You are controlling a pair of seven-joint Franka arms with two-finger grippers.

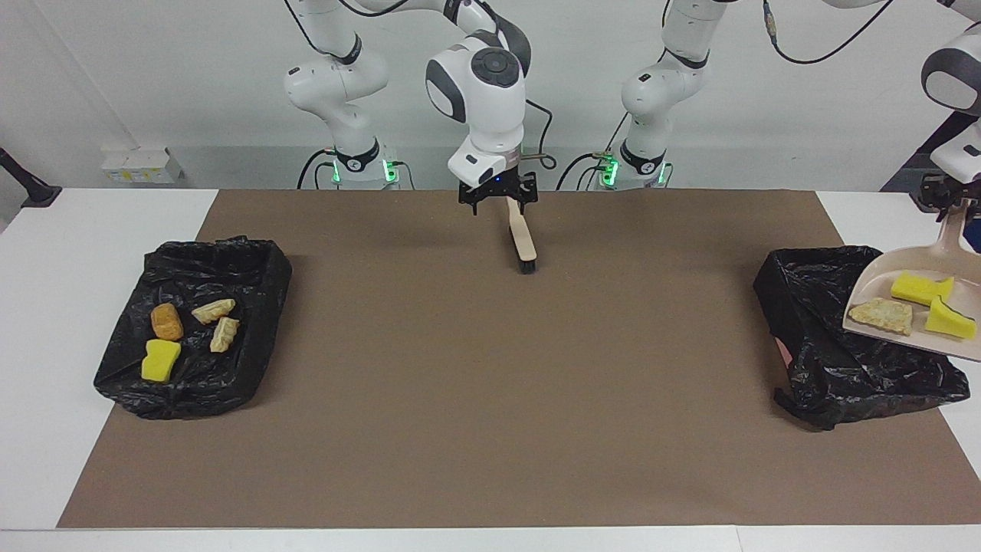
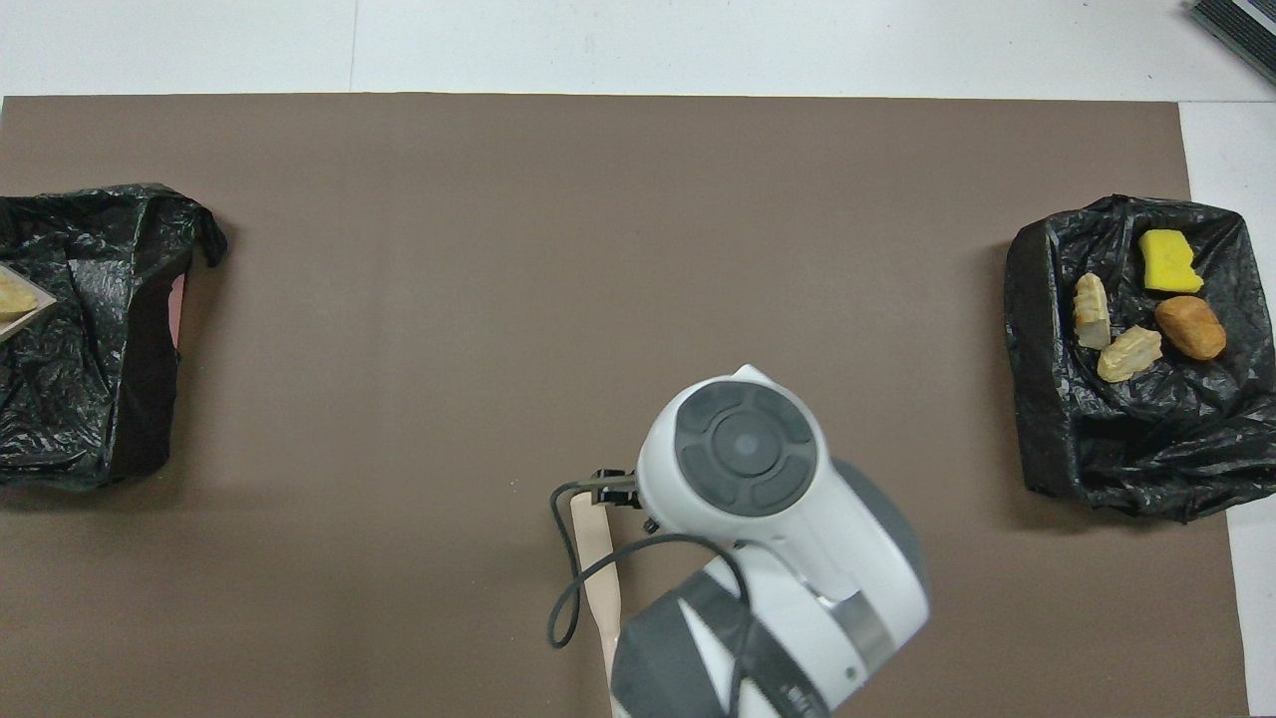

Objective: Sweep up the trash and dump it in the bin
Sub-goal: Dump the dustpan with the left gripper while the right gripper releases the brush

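Observation:
My left gripper (image 1: 953, 204) is shut on the handle of the beige dustpan (image 1: 874, 285), which it holds in the air over the black-lined bin (image 1: 828, 345) at the left arm's end of the table. In the pan lie three bits of trash: two yellow chunks (image 1: 921, 287) and a tan lump (image 1: 881, 315). The overhead view shows only a corner of the dustpan (image 2: 12, 304) over that bin (image 2: 90, 339). The beige brush (image 1: 523, 239) lies on the brown mat near the robots. My right gripper (image 1: 497, 202) hangs open high above its head end.
A second black-lined bin (image 1: 199, 337) sits at the right arm's end of the table and holds several bits of trash (image 1: 161, 359). The brown mat (image 1: 475, 399) covers the table between the two bins. From overhead, the right arm's wrist covers part of the brush (image 2: 598, 558).

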